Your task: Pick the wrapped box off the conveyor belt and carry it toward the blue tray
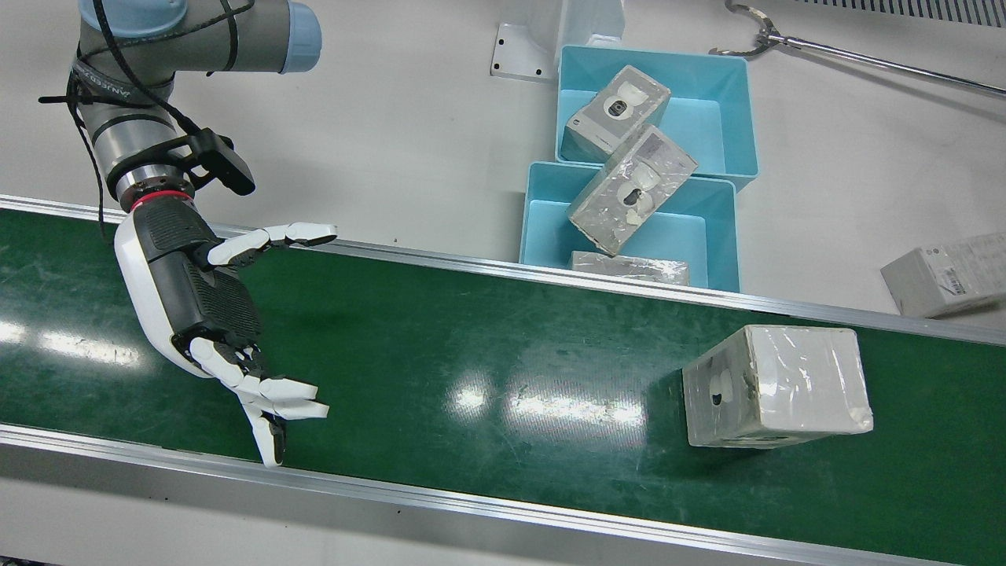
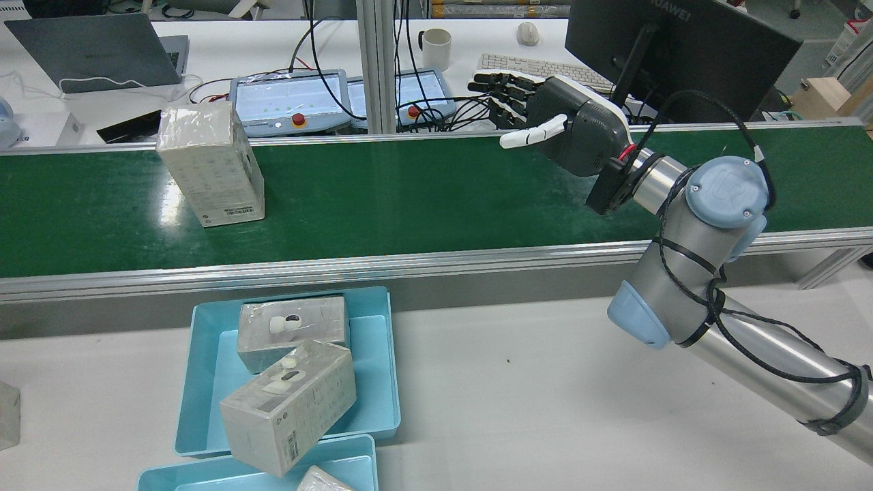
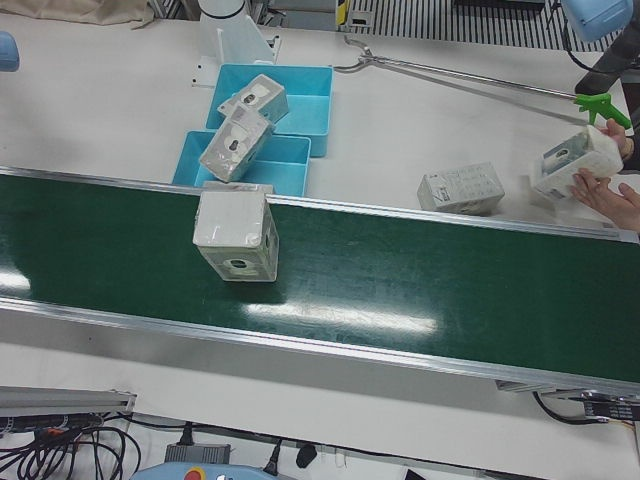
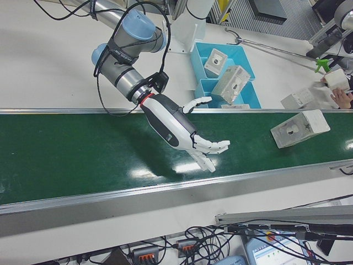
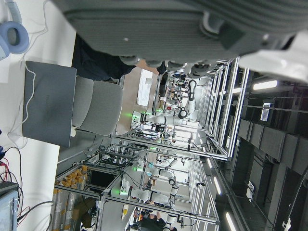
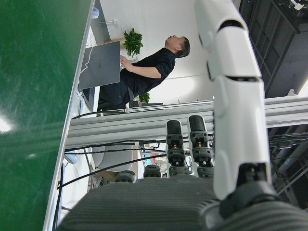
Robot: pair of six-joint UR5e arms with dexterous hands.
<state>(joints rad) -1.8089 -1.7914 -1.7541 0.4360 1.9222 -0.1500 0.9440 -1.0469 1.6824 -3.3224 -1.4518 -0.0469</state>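
Front view is showing the right robot hand [image 1: 212,314] hovering with fingers spread and empty over the conveyor belt [image 1: 471,346], while the wrapped box [image 1: 774,385] is standing well apart toward the blue tray [image 1: 727,236] end, beyond its fingertips.

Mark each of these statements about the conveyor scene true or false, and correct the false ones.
1. The right hand is closed around the wrapped box. False: it is open above the belt, well apart from the box.
2. The wrapped box stands on the green conveyor belt. True.
3. The blue trays are empty. False: wrapped boxes already lie in them, one leaning across both trays.
4. A person's hands hold a box at the table's edge in the left-front view. True.
5. The left hand is over the belt. False: only the right hand is over it.
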